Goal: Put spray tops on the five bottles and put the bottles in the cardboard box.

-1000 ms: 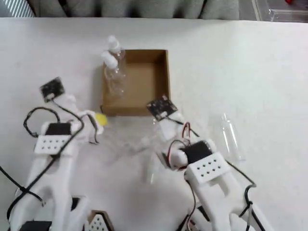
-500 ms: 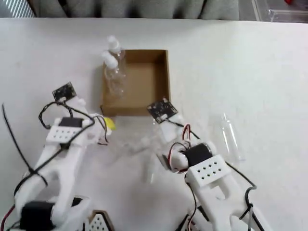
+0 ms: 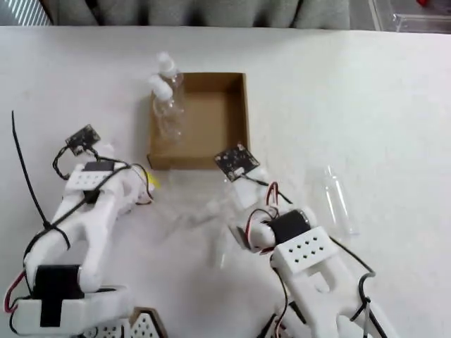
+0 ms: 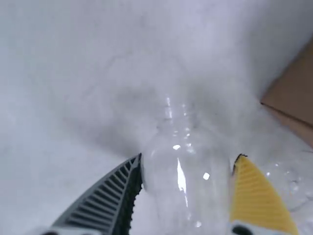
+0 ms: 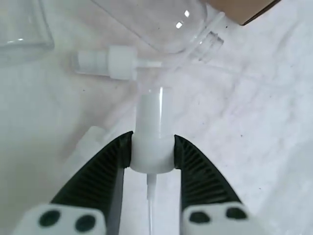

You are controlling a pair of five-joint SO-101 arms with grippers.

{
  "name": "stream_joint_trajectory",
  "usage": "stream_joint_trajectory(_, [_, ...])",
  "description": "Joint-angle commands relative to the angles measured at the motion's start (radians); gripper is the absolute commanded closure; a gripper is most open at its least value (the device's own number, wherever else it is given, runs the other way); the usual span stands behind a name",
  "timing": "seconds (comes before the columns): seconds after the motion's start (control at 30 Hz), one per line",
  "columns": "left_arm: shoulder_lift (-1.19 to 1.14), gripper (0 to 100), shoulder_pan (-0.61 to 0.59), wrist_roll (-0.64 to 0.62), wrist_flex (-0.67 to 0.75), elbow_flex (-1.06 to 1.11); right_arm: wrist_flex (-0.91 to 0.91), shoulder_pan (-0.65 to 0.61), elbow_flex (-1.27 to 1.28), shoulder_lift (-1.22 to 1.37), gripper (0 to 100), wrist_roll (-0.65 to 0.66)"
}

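High view: the cardboard box (image 3: 211, 120) sits toward the bench's (image 3: 366, 91) far edge, capped bottles (image 3: 168, 98) against its left wall. Left wrist view: the left end effector (image 4: 189, 165) clasps a clear bottle (image 4: 181, 205). Right wrist view: the right end effector (image 5: 152, 142) pinches a spray top (image 5: 149, 113).

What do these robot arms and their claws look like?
The left arm and right arm are white plastic with black motors and black and red cables. The left gripper has one grey ribbed finger and one yellow; the right gripper has two black ribbed ones.
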State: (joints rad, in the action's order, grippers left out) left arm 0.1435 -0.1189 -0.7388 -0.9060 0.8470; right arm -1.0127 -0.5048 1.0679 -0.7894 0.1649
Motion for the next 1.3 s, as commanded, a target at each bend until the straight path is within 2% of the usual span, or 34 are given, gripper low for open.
stream_joint_trajectory(0.0, [-0.031,72,-0.015,-0.009,0.025,-0.068,0.019,-0.004,-0.009,-0.022,98.4,0.005])
stream_joint_trajectory(0.13, [-0.041,76,-0.016,-0.009,0.021,-0.068,0.019,-0.002,-0.009,-0.022,98.4,0.005])
stream_joint_trajectory(0.27, [-0.038,98,-0.018,0.031,0.028,-0.069,0.019,-0.002,-0.009,-0.022,98.4,0.005])
stream_joint_trajectory(0.37, [-0.038,95,-0.035,0.075,0.020,-0.089,0.019,-0.002,-0.009,-0.022,98.4,0.005])
stream_joint_trajectory(0.47, [-0.038,98,-0.053,0.086,0.020,-0.095,0.019,-0.002,-0.009,-0.022,98.4,0.005])
stream_joint_trajectory(0.67, [0.028,98,-0.104,0.281,-0.057,-0.143,0.019,-0.002,-0.009,-0.022,98.4,-0.003])
stream_joint_trajectory(0.77, [0.124,98,-0.104,0.413,-0.092,-0.137,0.019,-0.002,-0.009,-0.022,98.4,-0.003])
stream_joint_trajectory(1.07, [0.444,98,-0.097,0.671,-0.095,-0.052,0.019,0.015,-0.008,-0.033,98.4,-0.003])
stream_joint_trajectory(1.17, [0.556,98,-0.096,0.789,-0.101,-0.049,0.025,0.073,-0.009,-0.111,98.4,0.000])
stream_joint_trajectory(1.27, [0.667,98,-0.053,0.848,-0.094,-0.018,0.019,0.101,-0.005,-0.226,98.4,0.005])
